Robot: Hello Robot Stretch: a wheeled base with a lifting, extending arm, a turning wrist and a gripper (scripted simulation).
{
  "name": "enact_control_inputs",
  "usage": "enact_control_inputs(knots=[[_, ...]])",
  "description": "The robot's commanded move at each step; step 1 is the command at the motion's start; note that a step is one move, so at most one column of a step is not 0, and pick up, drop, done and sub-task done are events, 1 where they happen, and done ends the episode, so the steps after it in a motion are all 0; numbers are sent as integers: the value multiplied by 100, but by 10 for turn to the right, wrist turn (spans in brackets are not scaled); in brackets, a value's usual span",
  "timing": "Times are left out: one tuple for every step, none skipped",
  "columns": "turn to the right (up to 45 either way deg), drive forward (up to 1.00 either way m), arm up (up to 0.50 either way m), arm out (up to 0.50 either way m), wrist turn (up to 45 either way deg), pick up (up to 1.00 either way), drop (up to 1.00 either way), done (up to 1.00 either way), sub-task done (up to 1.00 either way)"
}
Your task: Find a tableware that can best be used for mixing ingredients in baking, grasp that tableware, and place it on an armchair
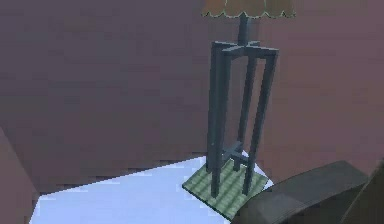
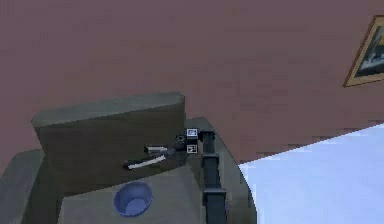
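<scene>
Against the plum wall sits a big olive armchair, and near it a tall floor lamp stands on a green base. The robot's dark arm reaches over the seat. A framed picture hangs on the wall. The blue bowl rests upright on the seat cushion, round, its mouth facing up. The gripper lies in front of the chair's back, beyond the bowl, fingers pointing along it; I cannot tell whether it holds anything.

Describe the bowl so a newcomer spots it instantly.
Find the grey-green armchair against the brown wall in the arm side view. On its seat, at the bottom edge left of the dark arm, sits the bowl. It is the only round, pale blue thing there.
</scene>
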Motion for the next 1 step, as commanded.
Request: enact_control_inputs(knots=[[0, 0, 0, -8, 0, 0, 0, 0, 0]])
